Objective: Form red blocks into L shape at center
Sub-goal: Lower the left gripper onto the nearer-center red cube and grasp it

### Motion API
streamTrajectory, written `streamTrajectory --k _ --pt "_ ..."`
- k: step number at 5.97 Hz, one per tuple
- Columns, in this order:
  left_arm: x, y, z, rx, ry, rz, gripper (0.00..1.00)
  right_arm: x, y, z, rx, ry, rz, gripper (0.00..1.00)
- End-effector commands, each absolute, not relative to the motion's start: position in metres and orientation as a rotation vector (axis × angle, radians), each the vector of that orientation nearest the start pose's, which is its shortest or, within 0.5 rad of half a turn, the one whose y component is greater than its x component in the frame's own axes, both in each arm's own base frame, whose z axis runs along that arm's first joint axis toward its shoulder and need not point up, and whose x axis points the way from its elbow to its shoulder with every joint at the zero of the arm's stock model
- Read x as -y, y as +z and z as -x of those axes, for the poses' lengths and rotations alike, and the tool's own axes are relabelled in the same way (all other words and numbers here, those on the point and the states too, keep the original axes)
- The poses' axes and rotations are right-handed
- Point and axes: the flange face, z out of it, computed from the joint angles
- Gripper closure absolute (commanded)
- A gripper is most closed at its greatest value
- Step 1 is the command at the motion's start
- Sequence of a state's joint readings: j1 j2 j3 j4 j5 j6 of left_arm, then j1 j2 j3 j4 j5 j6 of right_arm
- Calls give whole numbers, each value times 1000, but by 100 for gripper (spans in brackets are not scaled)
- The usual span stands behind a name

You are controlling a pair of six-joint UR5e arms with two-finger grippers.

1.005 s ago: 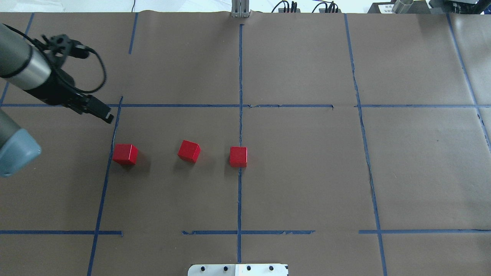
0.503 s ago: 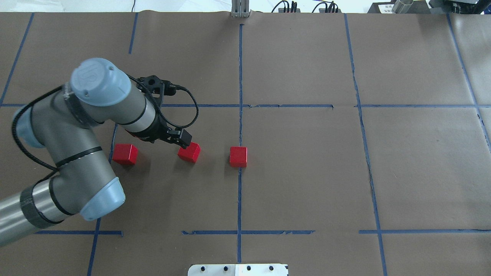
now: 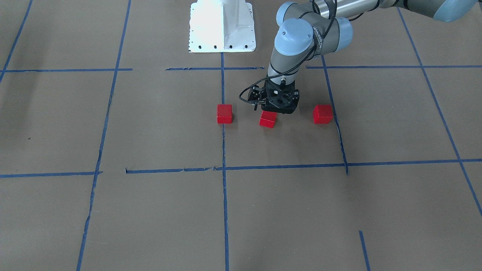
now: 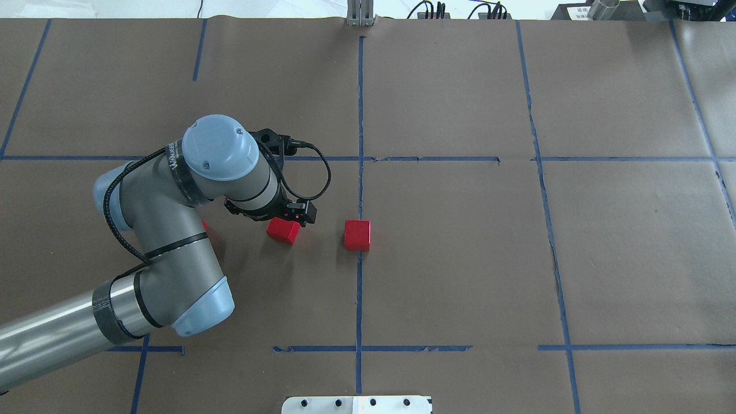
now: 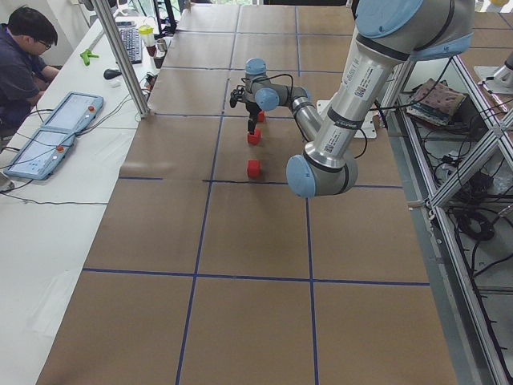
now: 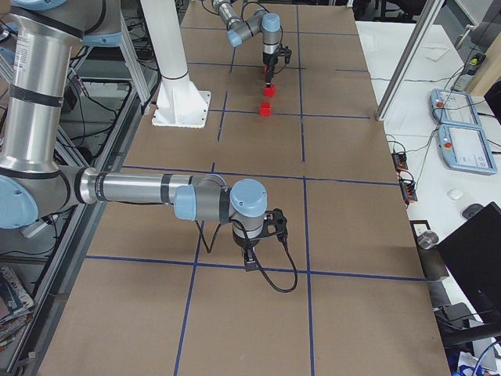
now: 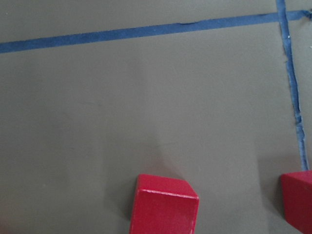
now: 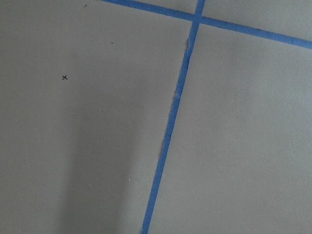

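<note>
Hanging low over the tabletop [image 4: 460, 259], the left hand [image 4: 300, 216] is seen a little left of the overhead frame's middle, at the far edge of the middle block [image 4: 283, 230]. Whether that block is touched cannot be told. How far the hand is parted cannot be told either, since its fingertips are covered by the wrist and camera mount. In the left wrist view the same block is cut by the bottom edge near the frame's middle.

This block is the middle one of a loose row of three, each apart from the next. The line block [image 4: 357, 234] is set on the central tape line [image 4: 360, 103], at the middle of the overhead frame, inside the center [image 4: 414, 270], the paper field split by that line. The outer block [image 3: 323, 114] is found right of middle in the front-facing frame, just beside a side tape line [image 3: 339, 143]. In the overhead view it is almost wholly hidden behind the left arm [image 4: 167, 230].

The right hand [image 6: 249, 262] is shown only in the right side view, in the lower middle of the frame. It is pointed down near the paper and is well apart from all three; its opening cannot be told. Brown paper and a tape crossing [image 8: 197, 18] are shown by its wrist camera.
</note>
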State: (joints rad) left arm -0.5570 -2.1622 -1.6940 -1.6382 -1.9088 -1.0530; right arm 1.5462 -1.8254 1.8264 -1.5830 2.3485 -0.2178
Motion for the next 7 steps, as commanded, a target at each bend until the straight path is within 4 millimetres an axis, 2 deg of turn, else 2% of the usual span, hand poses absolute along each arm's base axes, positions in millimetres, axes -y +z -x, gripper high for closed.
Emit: streamTrajectory --k 1,2,3,4,6,7 --pt "443 268 -530 -813 93 -126 0 385 646 -54 777 -225 -64 0" --pt "451 283 -544 -829 96 -137 0 385 647 -54 777 -224 -61 0" --pt "458 290 -556 -839 101 -145 0 385 647 -54 777 -223 -60 0" --pt "459 291 -556 -840 107 -146 2 385 647 -54 777 -223 -60 0" --pt "458 288 -557 -839 103 -136 40 385 647 -54 777 -223 -60 0" --pt "458 287 -557 -836 103 -135 48 385 647 -54 777 -223 -60 0"
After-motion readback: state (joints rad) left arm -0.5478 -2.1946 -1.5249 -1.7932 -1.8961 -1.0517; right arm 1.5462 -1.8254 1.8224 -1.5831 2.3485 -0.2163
